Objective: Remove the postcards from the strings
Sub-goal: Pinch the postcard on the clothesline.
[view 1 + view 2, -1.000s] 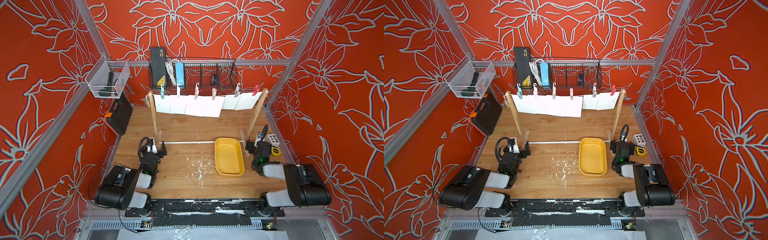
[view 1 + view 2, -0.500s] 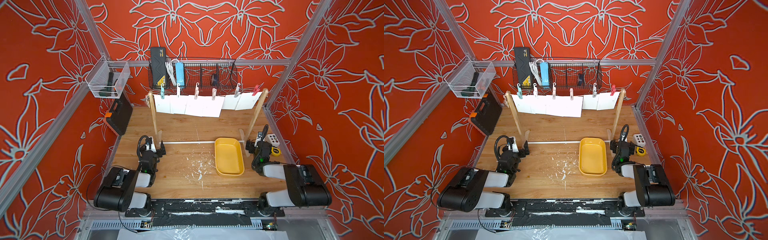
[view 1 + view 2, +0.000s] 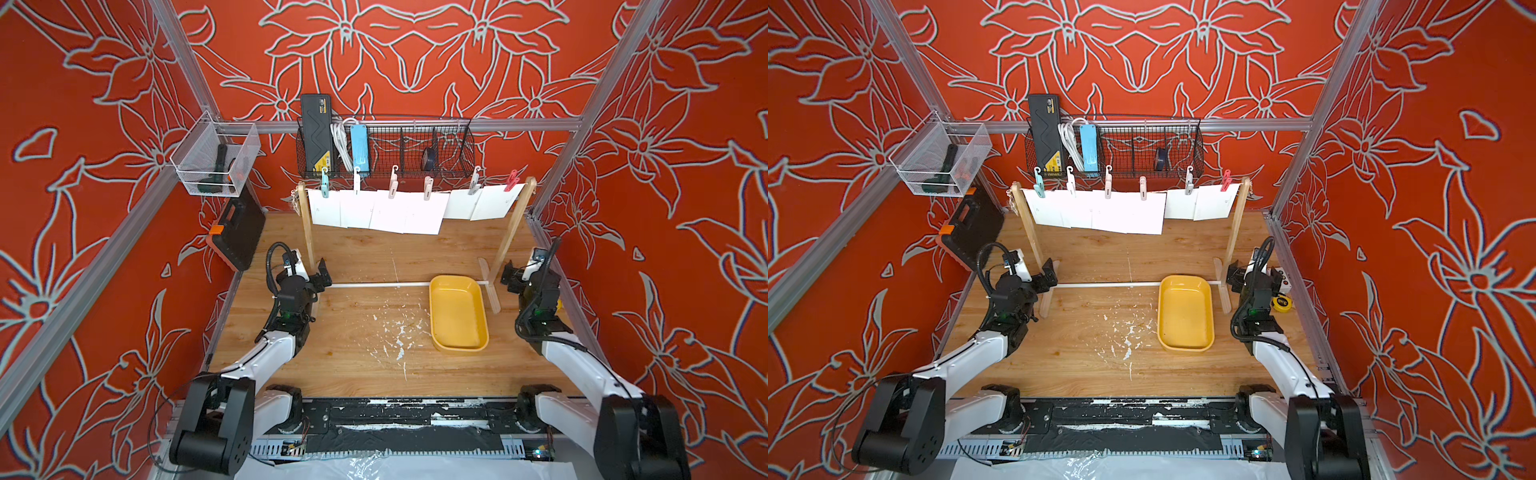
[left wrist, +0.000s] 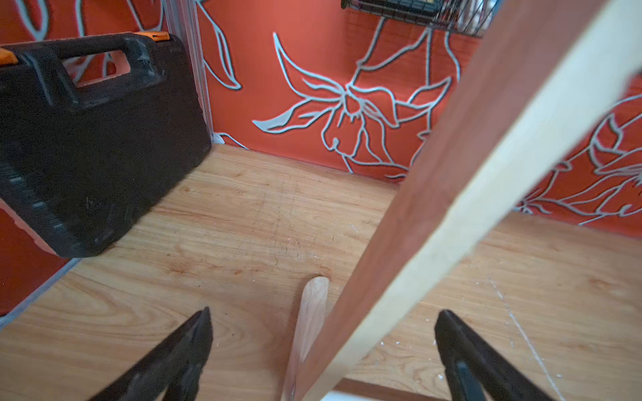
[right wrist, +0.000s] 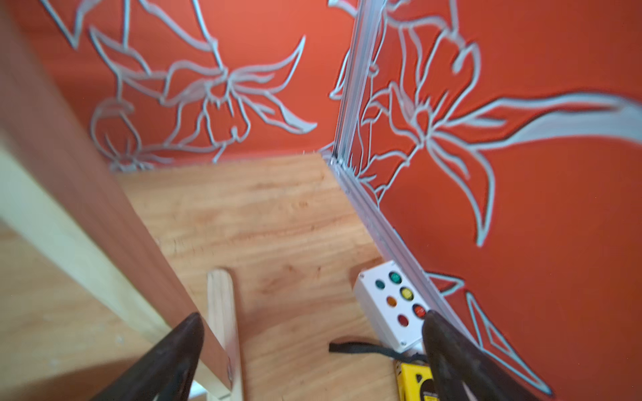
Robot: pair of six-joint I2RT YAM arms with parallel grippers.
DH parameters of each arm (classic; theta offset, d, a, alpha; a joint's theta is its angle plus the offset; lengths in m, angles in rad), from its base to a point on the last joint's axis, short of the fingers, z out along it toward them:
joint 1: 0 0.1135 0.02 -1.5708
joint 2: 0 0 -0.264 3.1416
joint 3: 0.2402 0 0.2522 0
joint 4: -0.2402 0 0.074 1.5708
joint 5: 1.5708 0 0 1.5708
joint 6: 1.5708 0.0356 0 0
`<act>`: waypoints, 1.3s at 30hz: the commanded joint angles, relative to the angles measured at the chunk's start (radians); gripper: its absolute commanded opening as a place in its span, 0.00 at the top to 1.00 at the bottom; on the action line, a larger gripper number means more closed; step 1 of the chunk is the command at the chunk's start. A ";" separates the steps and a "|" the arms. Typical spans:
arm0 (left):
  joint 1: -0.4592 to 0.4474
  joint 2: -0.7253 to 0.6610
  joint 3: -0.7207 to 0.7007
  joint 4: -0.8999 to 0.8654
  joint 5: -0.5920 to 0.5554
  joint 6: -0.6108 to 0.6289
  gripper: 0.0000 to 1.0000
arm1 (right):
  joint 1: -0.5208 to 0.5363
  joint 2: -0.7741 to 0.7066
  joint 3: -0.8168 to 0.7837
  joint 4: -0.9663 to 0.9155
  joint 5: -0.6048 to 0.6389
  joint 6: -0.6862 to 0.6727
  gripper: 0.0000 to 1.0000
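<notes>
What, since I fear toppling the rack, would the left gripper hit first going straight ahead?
Most likely the wooden post: in the left wrist view it stands close ahead, between the fingers of the open left gripper. How near is unclear.

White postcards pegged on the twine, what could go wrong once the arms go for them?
The open left gripper faces the left light wooden post well above its foot; advancing carelessly could knock it over. The white paper postcards overlap under small pastel pegs, so tugging one might tear it or drag its neighbour.
</notes>
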 commanded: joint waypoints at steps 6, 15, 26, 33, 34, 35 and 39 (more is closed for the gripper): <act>0.004 -0.172 0.041 -0.196 0.163 -0.417 0.02 | 0.001 -0.210 0.238 -0.588 0.006 0.411 0.02; -0.196 -0.203 0.095 -0.211 0.437 -0.408 0.03 | -0.017 -0.311 0.470 -0.731 -0.295 0.356 0.02; -0.534 -0.032 0.180 -0.078 0.420 -0.330 0.10 | -0.018 0.016 1.128 -1.182 -0.503 0.184 0.03; -0.645 0.102 0.266 0.011 0.421 -0.251 0.07 | -0.018 0.276 1.564 -1.405 -0.633 0.106 0.08; -0.652 0.118 0.281 0.006 0.426 -0.241 0.07 | -0.018 0.317 1.615 -1.424 -0.665 0.095 0.08; -0.659 0.126 0.289 0.004 0.427 -0.231 0.07 | -0.018 0.347 1.658 -1.440 -0.687 0.084 0.08; -0.673 0.149 0.313 -0.005 0.447 -0.205 0.07 | -0.020 0.479 1.834 -1.521 -0.738 0.044 0.10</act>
